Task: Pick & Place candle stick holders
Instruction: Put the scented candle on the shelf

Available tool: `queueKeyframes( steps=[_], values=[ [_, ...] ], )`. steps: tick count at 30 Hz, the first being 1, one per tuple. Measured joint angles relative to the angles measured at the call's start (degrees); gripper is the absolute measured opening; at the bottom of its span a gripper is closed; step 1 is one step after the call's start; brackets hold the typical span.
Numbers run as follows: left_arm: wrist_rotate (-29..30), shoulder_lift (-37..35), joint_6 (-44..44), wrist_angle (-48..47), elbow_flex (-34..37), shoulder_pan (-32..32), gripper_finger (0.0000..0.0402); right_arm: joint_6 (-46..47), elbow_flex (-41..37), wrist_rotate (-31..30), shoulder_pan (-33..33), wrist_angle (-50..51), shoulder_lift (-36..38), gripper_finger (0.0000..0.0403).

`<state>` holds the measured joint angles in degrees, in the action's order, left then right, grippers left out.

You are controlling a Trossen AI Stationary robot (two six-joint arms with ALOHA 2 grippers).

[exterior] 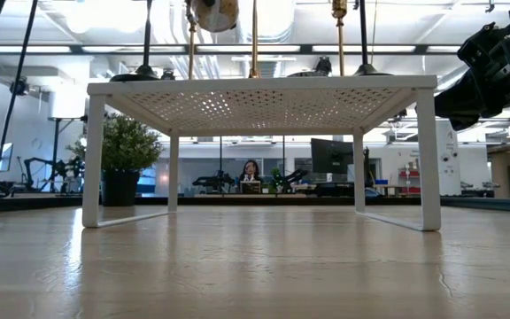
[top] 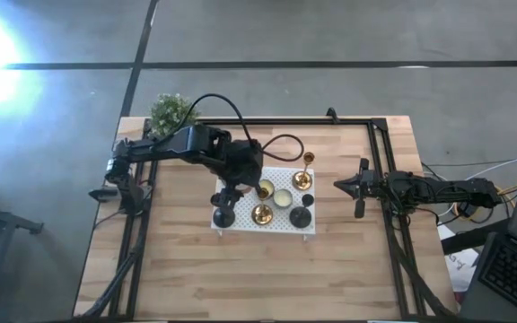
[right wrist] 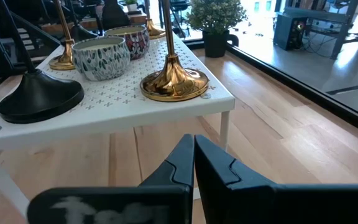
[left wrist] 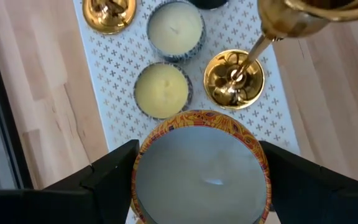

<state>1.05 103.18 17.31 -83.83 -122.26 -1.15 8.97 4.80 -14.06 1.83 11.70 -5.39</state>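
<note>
A white perforated rack [top: 240, 224] stands mid-table. On it rest brass-gold candle stick holders [top: 262, 214] [top: 309, 160] on their round bases, black ones [top: 223, 215] [top: 301, 216], and two open candle tins [left wrist: 161, 90] [left wrist: 176, 28]. My left gripper [left wrist: 201, 162] hangs above the rack, shut on a round candle tin with a red-orange patterned rim [left wrist: 201, 174]. A gold holder [left wrist: 234, 78] stands just beyond that tin. My right gripper [right wrist: 193, 158] waits shut near the table's right side, level with the rack [right wrist: 117, 118]. My left gripper has the candle tin between its two fingers, one finger [left wrist: 114, 174] on each opposite side of the round wall [left wrist: 140, 177]. The fingers come from above, slanting down. The tin sits upright, open top up, lifted clear above the rack [exterior: 212, 12].
A small potted plant [top: 170, 112] stands at the table's far left corner. A black frame rail [top: 380, 179] runs along the table's edges. Bare wood lies in front of the rack [top: 258, 278]. A keyboard [top: 514, 274] sits off the right edge.
</note>
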Motion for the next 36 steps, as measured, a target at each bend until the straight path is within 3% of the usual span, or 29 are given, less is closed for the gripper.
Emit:
queueKeyframes(
  steps=[36],
  values=[
    [-0.2, 2.8, -2.3, 1.8, 0.2, 0.5, 0.0299, 0.0, 0.0, 0.0, 0.0, 0.0, 0.0, 0.0008]
  ],
)
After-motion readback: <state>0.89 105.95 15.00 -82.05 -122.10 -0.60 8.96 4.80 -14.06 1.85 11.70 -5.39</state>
